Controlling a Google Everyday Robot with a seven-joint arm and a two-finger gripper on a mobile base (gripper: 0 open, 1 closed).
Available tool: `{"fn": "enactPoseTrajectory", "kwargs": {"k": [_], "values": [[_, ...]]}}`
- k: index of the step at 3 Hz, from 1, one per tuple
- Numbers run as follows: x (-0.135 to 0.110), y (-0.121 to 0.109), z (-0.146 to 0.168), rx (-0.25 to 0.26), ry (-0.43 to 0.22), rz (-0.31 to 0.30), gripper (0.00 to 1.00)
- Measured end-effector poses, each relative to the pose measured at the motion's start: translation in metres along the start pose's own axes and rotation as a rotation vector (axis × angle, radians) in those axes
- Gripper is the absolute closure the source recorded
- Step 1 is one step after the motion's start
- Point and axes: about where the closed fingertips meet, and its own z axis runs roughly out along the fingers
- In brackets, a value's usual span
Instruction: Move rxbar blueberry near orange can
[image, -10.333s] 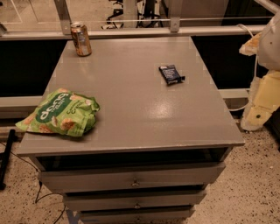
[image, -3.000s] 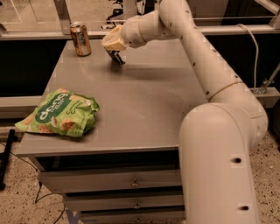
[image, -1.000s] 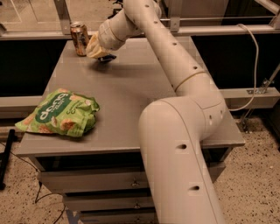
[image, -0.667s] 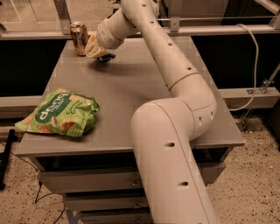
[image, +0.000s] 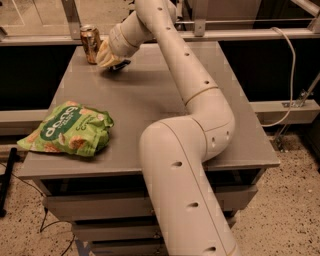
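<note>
Camera view shows the one gripper (image: 115, 61) low at the far left corner of the counter (image: 165, 105), its pale wrapped end tilted down toward the surface. Whether it is gripping anything or has let go cannot be told, since its tip is hidden under that pale covering. A dark flat sliver pokes out at its lower right edge, at or just above the counter; this looks to be the one rxbar (image: 123, 63), mostly covered by the gripper. Whether the two are touching cannot be told.

Just left of the gripper stands the one can (image: 90, 44), orange-copper with a silver top, upright near the counter's back left corner. The gripper's pale side sits right beside it, and the rxbar lies near it, on the gripper's other side.

From the gripper, the single arm (image: 190, 85) runs up to the top edge, bends back down across the counter in a long cream tube dotted with small holes, then thickens toward the near edge.

One green bag (image: 67, 129) lies crumpled on the near left of the counter, well apart from the can. Below the counter's front edge are drawers (image: 100, 210). One pale cable (image: 291, 75) hangs at the right.
</note>
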Motion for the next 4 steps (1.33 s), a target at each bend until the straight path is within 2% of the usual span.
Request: {"fn": "enactPoseTrajectory", "kwargs": {"k": [3,4], "values": [[0.008,-0.002,-0.018,0.016,0.006,0.065,0.13],[0.009,-0.001,-0.025,0.023,0.002,0.100,0.00]]}}
